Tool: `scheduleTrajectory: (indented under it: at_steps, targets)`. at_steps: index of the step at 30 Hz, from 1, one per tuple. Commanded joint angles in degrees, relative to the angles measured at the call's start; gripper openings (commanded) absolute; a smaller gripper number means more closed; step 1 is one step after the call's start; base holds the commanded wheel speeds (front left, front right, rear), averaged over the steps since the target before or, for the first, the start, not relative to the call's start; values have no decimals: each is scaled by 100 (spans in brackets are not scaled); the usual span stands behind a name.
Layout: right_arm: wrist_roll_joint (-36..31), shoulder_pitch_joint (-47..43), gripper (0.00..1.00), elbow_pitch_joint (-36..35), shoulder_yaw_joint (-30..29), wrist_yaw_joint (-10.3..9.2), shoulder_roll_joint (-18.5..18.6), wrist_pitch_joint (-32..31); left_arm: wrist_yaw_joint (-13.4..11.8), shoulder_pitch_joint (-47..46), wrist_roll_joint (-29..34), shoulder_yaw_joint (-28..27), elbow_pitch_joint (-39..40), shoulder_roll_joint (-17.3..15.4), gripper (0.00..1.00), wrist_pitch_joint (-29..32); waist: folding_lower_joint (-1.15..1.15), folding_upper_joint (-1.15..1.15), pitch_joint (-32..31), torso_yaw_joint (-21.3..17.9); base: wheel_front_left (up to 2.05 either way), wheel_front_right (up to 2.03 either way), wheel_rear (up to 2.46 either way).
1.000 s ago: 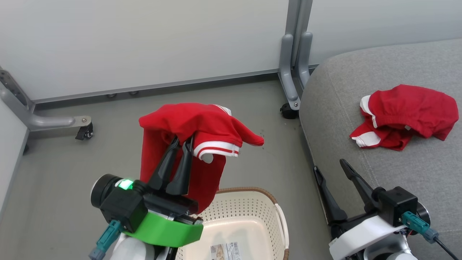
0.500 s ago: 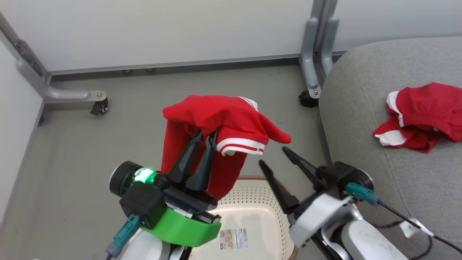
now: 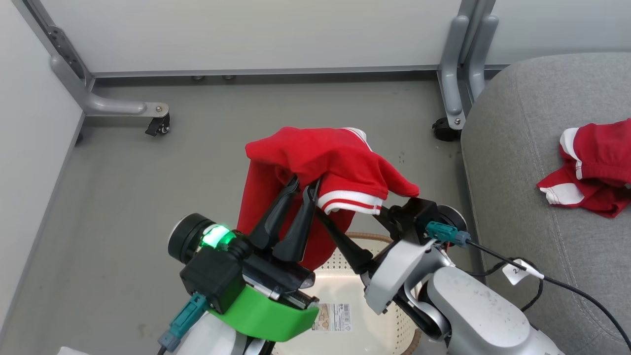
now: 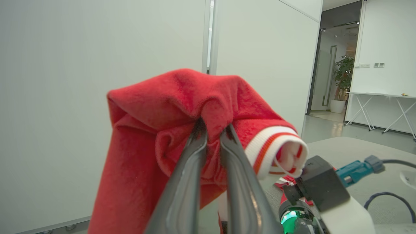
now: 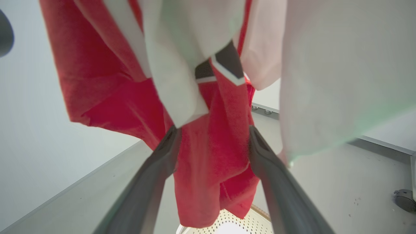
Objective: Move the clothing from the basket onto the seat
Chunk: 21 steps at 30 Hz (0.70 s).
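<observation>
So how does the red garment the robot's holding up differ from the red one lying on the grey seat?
The held garment hangs over the basket, pinched in the left gripper; the seat garment lies on the seat with no gripper on it. The held garment drapes down in long folds; the seat garment sits in a low crumpled heap. Both are red with white trim.

Left wrist is a black housing [image 3: 212, 276] with a glowing green light [image 3: 217, 236], a bright green plastic collar [image 3: 261, 315] and a teal plug [image 3: 185, 315]. Right forearm [image 3: 473, 315] is pale, speckled grey, with a white wrist shell [image 3: 394, 271]. Its own teal plug [image 3: 443, 232] feeds a black cable [image 3: 485, 249] with a white tag [image 3: 517, 272]. Jaws are long, dark and tapered.
</observation>
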State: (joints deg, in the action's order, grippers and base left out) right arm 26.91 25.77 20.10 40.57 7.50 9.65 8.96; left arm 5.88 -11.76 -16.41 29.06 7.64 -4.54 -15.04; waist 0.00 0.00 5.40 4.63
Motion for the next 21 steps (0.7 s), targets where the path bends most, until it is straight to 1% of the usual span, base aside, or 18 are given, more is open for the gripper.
scheduleTrajectory:
  at_steps: [1, 3, 4, 5, 6, 7, 21]
  targets:
    - [76, 114, 100, 80, 75, -1, -23, 66, 23, -84, 68, -9, 42, 10, 0, -19, 0, 0, 2, 3, 0, 0, 0]
    - [188, 244, 100, 203, 230, -1, -64, 139, 30, -61, 59, -12, 45, 21, 0, -19, 0, 0, 1, -1, 0, 0, 0]
    - [252, 316, 95, 266, 324, -1, -82, 186, 34, -48, 64, -14, 41, 27, 0, -19, 0, 0, -2, -6, 0, 0, 0]
    - [293, 362, 50, 306, 376, -1, -91, 220, 39, -40, 70, -15, 38, 30, 0, -19, 0, 0, -2, -10, 0, 0, 0]
    - [326, 418, 33, 347, 444, -1, -92, 248, 44, -33, 75, -18, 35, 34, 0, -19, 0, 0, -3, -15, 0, 0, 0]
    - [369, 449, 0, 372, 496, -1, -100, 286, 48, -27, 79, -19, 31, 35, 0, -19, 0, 0, -5, -19, 0, 0, 0]
    - [706, 739, 0, 616, 906, -1, -60, 550, 77, 31, 92, -79, -34, 53, 0, -20, 0, 0, -37, -62, 0, 0, 0]
